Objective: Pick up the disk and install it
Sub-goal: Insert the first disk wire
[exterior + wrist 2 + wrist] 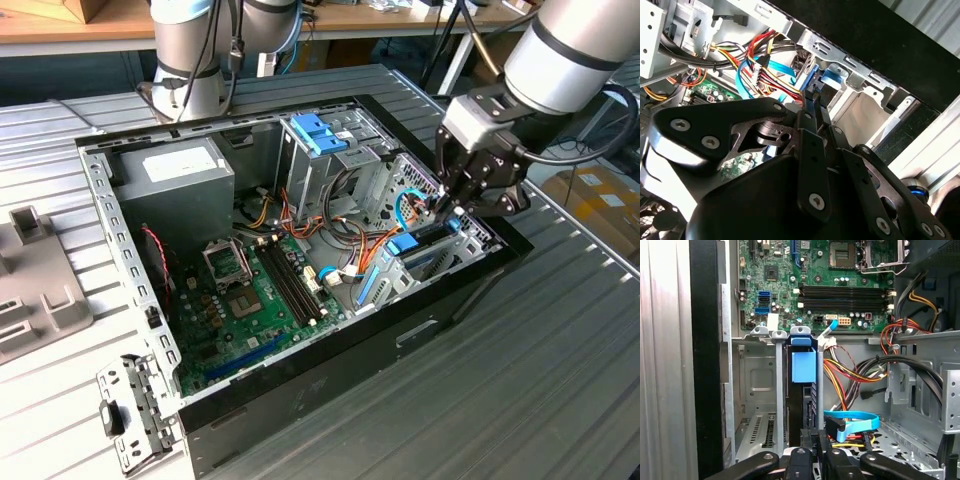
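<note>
The disk stands on edge in a slot of the metal bay at the corner of the open computer case on the exterior view's right. In the first wrist view it is a dark slab with a blue plastic rail between two upright metal guides. My gripper hangs right over that bay. Its black fingers sit close together on the disk's near end. The second wrist view has the fingertips pinched at a blue edge beside the bay wall.
A grey power supply box and a metal cage with a light-blue top stand at the back of the case. Coloured cables and a blue flat cable lie beside the bay, next to the green motherboard. Another arm's base stands behind.
</note>
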`<state>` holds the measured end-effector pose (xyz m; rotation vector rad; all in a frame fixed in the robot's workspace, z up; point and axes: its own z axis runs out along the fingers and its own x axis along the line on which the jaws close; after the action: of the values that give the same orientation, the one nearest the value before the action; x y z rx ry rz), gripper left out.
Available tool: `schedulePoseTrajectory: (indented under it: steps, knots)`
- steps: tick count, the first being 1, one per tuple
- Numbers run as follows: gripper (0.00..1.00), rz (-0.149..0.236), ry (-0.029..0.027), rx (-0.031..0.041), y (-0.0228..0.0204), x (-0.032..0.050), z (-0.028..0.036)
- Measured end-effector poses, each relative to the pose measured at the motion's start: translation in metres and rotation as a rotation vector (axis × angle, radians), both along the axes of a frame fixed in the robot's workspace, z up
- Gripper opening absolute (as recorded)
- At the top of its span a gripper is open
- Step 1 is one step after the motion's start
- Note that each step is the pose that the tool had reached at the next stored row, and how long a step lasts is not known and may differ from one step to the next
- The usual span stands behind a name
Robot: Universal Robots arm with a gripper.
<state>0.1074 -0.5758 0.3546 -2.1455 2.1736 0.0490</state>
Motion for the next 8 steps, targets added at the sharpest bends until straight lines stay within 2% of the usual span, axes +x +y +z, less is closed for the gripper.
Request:
schedulePoseTrajectory:
  steps: [8]
  knots:
    - [0.17,0.001,0.0,0.0001,-0.0002,-0.0013,-0.0055]
